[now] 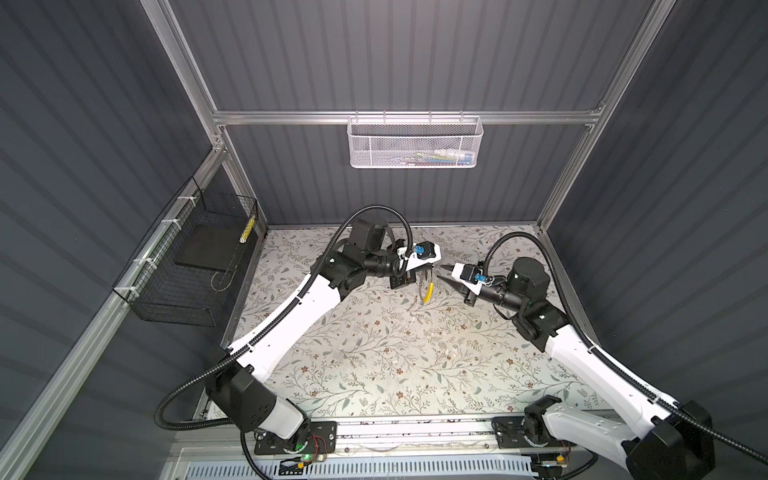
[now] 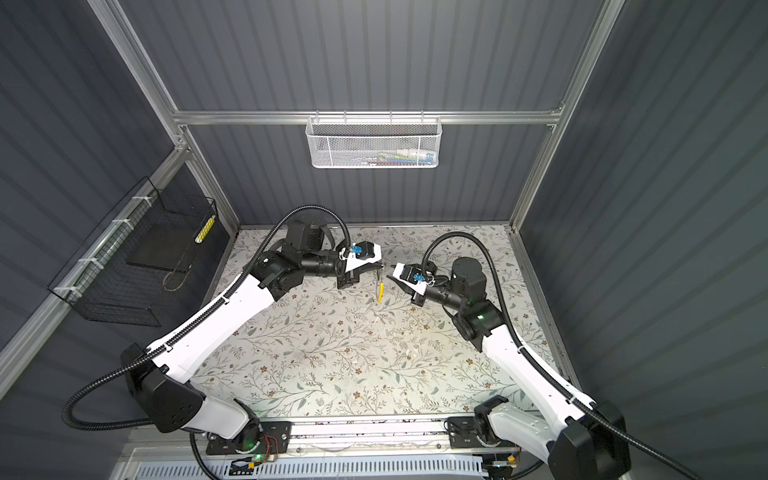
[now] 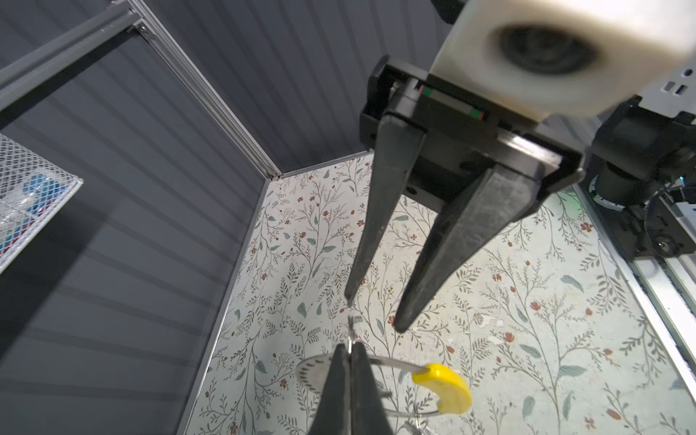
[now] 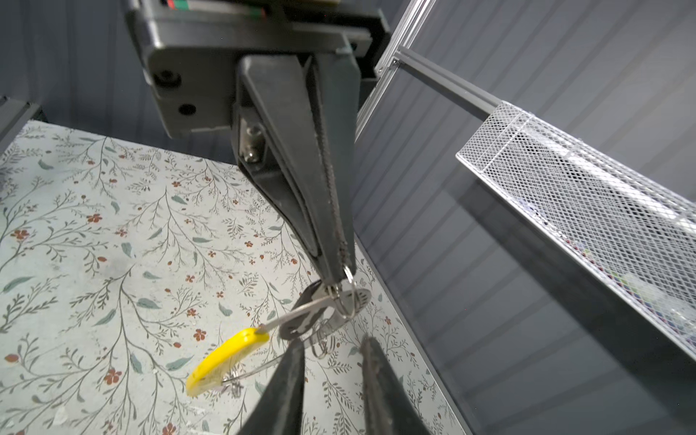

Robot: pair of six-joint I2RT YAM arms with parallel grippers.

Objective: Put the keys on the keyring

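Against the left wall, a black wire-mesh basket [image 1: 178, 270] hung from the aluminium frame. Next to it, the white-and-black left arm [image 1: 291, 316] reached inward over the floral-patterned table [image 1: 374, 353] toward the rear centre.

The left gripper [image 4: 343, 269] had its two dark tapered jaws pressed together, pinching the top of the keyring [image 3: 393, 363]. This was a large, thin, grey metal hoop, seen nearly edge-on, and it dangled clear of the tabletop. A curved yellow plastic tag [image 3: 444, 388] sat on the hoop below the pinch.

Just under the closed fingertips hung a small dull metal key [image 4: 297, 325], bunched together with some thin wire loops and a darker piece that was too small to make out. The frames did not show whether the key was threaded on the hoop itself.

On the back wall above this spot, a white perforated metal basket [image 1: 415, 141] was hooked over the crossbar.

Right of the bundle, the right gripper [image 3: 376, 310] pointed at it with its jaws apart and nothing between them. Its fingers [image 4: 286, 384] ended just beside the hanging key and loops, but whether they touched could not be told. The right arm [image 1: 582, 353] stretched back toward the near right corner.
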